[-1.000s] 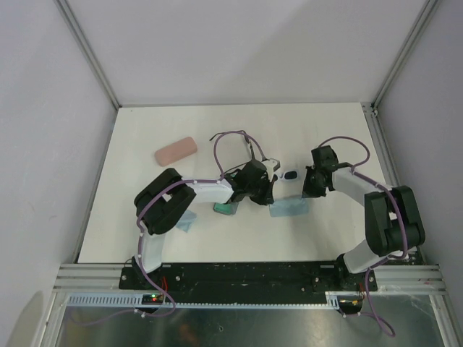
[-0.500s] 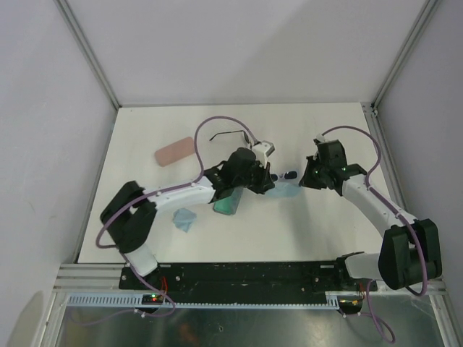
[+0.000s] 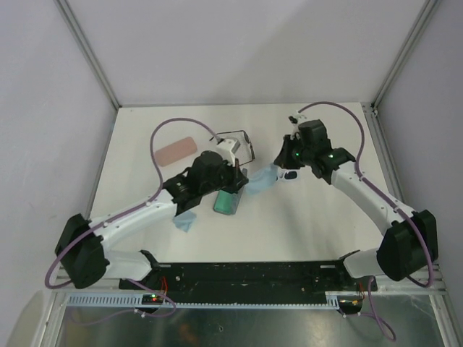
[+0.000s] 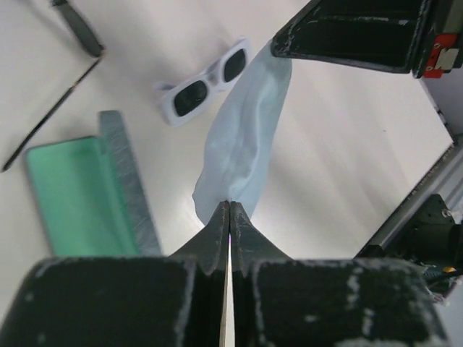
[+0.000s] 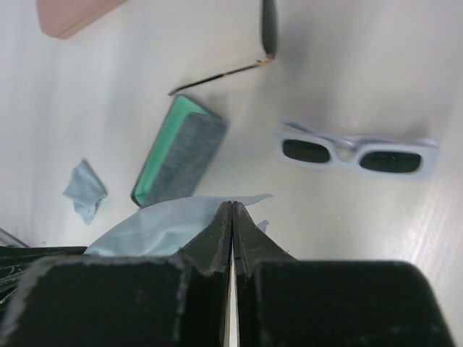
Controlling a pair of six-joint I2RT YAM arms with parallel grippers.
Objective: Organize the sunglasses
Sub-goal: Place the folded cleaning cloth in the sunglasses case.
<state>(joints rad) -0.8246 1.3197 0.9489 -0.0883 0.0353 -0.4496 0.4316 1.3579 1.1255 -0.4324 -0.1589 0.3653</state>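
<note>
A light-blue cloth (image 3: 260, 181) hangs stretched above the table between both grippers. My left gripper (image 3: 243, 176) (image 4: 230, 204) is shut on its lower corner. My right gripper (image 3: 279, 157) (image 5: 232, 204) is shut on the opposite corner, and its body shows at the top of the left wrist view (image 4: 347, 32). The white sunglasses (image 3: 291, 176) (image 4: 202, 83) (image 5: 354, 155) lie flat on the table, just right of the cloth. The black wire-framed sunglasses (image 3: 239, 139) (image 5: 239, 65) (image 4: 51, 108) lie farther back, beside the left wrist.
An open case with a green lining and grey shell (image 3: 227, 203) (image 4: 79, 188) (image 5: 181, 155) lies below the left gripper. A pink case (image 3: 176, 150) (image 5: 72, 14) sits at the back left. A second light-blue cloth (image 3: 186, 220) (image 5: 85, 189) lies crumpled near the left arm.
Both arms have stretched away from their bases, towards the back and left. The cloth that lay on the table near the white sunglasses is now lifted and pulled taut between the two grippers.
</note>
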